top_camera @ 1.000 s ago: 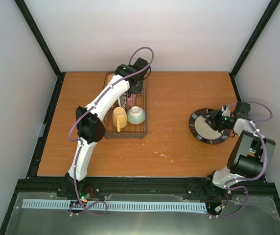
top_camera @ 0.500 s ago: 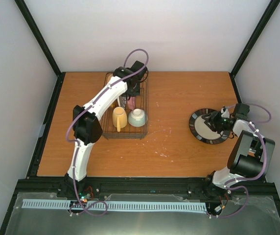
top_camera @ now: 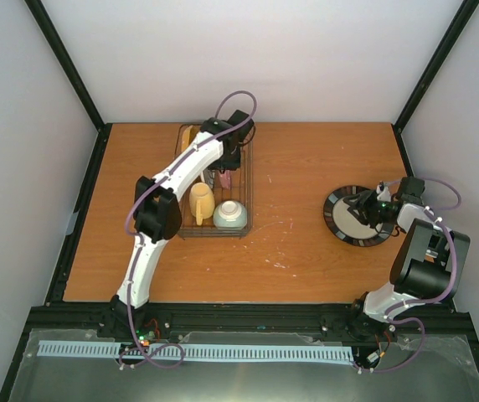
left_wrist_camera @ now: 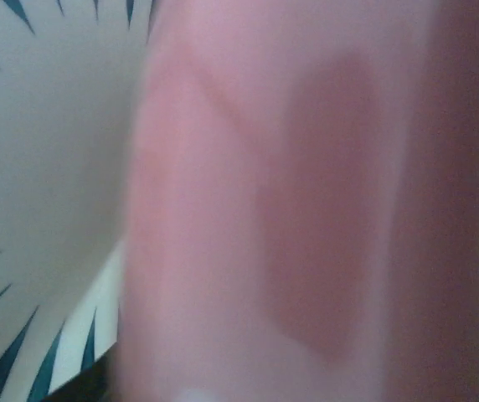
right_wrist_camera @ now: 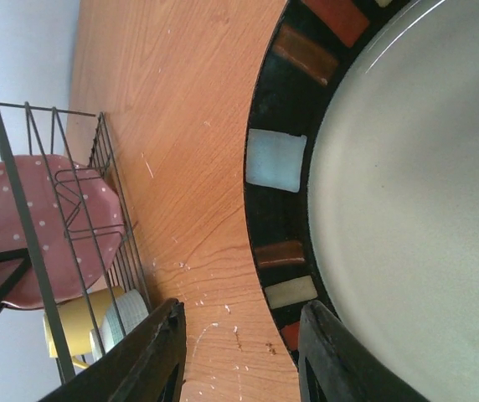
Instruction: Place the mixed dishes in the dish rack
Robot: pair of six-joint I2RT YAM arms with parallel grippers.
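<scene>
pink plate [left_wrist_camera: 306, 209] fills the left wrist view, blurred, hard by the striped plate [left_wrist_camera: 47, 167]. both are up in the rack [top_camera: 248, 188] under the left gripper [top_camera: 225, 167]; whether its fingers clamp the pink one, can't tell. in the last second the bowl [top_camera: 230, 215] has slid to the rack's near end, beside the mug [top_camera: 200, 203]. out right, the black plate [top_camera: 344, 224] lies flat on the table [top_camera: 306, 167], right gripper [right_wrist_camera: 244, 314] hovering part open above it, not pinching yet. last dish to load, i'd judge.
</scene>
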